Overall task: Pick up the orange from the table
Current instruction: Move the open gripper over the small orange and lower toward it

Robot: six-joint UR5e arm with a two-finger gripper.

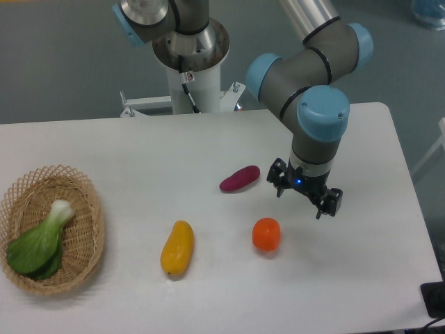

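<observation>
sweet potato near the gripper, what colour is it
Purple, a dark reddish-purple. The sweet potato shows clearly in the fixed camera view.

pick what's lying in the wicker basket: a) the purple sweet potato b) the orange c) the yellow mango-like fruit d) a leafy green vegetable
d, a leafy green vegetable lies inside the wicker basket, while the orange, purple sweet potato and yellow fruit all sit out on the table.

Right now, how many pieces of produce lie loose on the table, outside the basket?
3: purple sweet potato mid-table, orange in front of it near the gripper, yellow fruit left of the orange.
</observation>
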